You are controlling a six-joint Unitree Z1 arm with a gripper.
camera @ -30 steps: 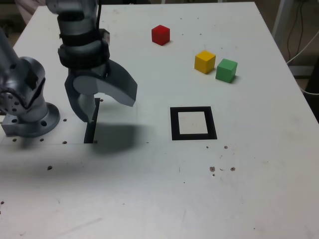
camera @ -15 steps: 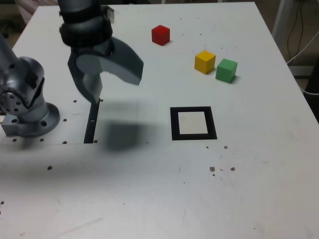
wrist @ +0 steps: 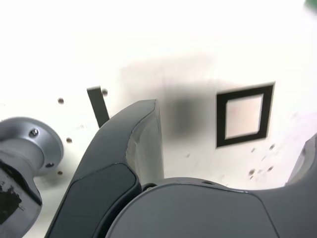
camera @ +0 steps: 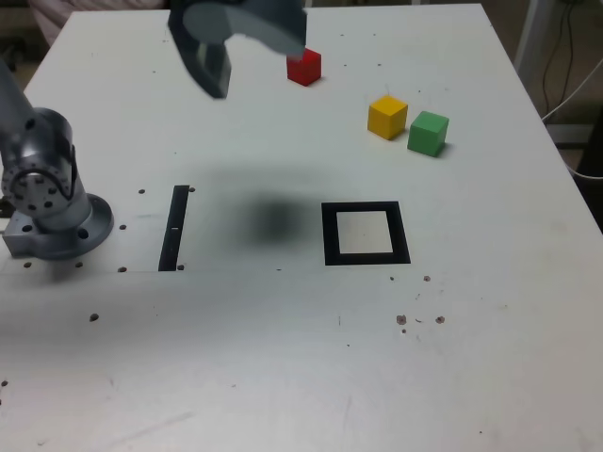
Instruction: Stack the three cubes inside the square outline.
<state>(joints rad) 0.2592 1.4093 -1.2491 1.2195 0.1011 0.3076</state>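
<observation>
Red cube [camera: 303, 67] sits far side of tabletop [camera: 283, 358], yellow cube [camera: 387, 117] and green cube [camera: 428, 133] just beside each other to exterior view's right, all well apart from square outline [camera: 366, 233], which is empty. Gripper [camera: 247, 42] high near red, fingers wide, nothing held. Reach step, I'd say; next needs descent straddling red.

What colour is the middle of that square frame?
Pale cream inside the square outline's black border; clearest in the exterior view.
</observation>
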